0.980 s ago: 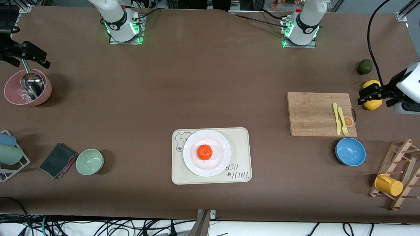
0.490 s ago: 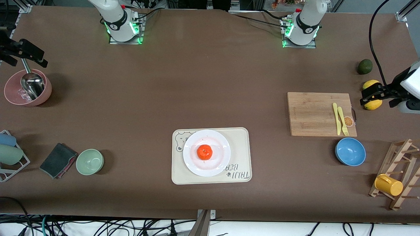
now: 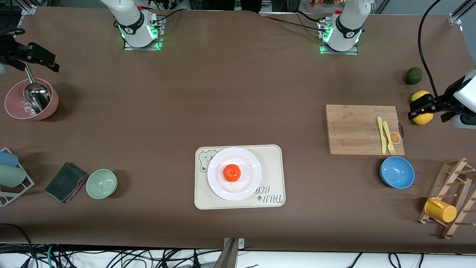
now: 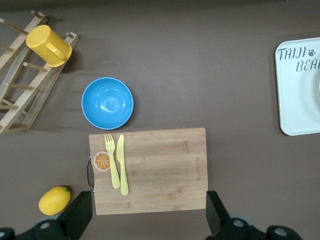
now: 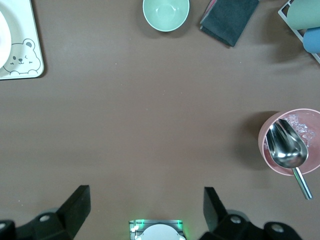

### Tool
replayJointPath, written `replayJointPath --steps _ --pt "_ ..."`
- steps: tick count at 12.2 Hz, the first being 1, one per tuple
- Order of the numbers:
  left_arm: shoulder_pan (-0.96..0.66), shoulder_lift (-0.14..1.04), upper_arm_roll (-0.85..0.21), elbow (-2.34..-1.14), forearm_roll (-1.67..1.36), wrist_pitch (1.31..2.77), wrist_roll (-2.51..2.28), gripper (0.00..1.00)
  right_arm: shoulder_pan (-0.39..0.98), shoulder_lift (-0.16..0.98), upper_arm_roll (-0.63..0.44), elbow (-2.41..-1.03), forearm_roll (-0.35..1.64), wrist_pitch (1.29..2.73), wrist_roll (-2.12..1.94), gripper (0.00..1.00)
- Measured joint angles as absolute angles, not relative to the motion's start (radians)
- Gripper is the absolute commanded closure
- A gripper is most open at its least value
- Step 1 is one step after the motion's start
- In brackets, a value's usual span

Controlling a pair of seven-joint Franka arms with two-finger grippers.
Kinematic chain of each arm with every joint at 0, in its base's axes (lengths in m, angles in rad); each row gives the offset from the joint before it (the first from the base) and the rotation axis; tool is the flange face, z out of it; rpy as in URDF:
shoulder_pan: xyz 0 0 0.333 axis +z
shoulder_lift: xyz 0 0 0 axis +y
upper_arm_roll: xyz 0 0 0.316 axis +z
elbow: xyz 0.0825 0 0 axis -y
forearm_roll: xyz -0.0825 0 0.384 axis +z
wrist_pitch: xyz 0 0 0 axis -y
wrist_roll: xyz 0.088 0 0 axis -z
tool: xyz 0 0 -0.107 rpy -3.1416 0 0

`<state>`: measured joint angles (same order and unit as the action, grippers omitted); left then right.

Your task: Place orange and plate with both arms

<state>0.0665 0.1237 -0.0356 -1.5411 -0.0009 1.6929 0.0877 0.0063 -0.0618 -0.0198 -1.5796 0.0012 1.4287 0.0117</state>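
On the cream tray (image 3: pixel 271 167), toward the front camera's edge of the table and about midway between the two arms' ends, sits the white plate (image 3: pixel 250 186), with the orange (image 3: pixel 232 173) resting in the middle of its well. Both things look already placed, so little of the task seems left.

Judging by its gloss, the plate is probably stiff, slippery and breakable; its wide rim looks like the safest place for a pinch, one finger under the lip. Sitting loose on a smooth surface, the orange would likely roll if the plate tipped. It seems light and slightly soft, best taken across its flattened sides with gentle pressure.

Up in the air, the left gripper (image 3: pixel 418 108) hangs over the lemon (image 3: pixel 422 118) at its own end of the table, fingers spread wide and empty. Equally wide and empty, the right gripper (image 3: pixel 39 59) hovers above the pink bowl (image 3: pixel 15 108) holding a metal scoop (image 3: pixel 36 96).
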Motion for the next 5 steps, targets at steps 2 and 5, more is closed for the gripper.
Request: replayJointPath --steps 2,5 --pt "0.066 0.124 -0.037 -1.541 -0.001 1.693 0.088 0.0 0.006 -0.062 -0.02 -1.58 0.001 1.429 0.012 0.0" --pt "0.065 0.124 -0.042 -1.541 -0.001 1.693 0.088 0.0 0.006 -0.06 -0.02 -1.58 0.001 1.449 0.012 0.0"
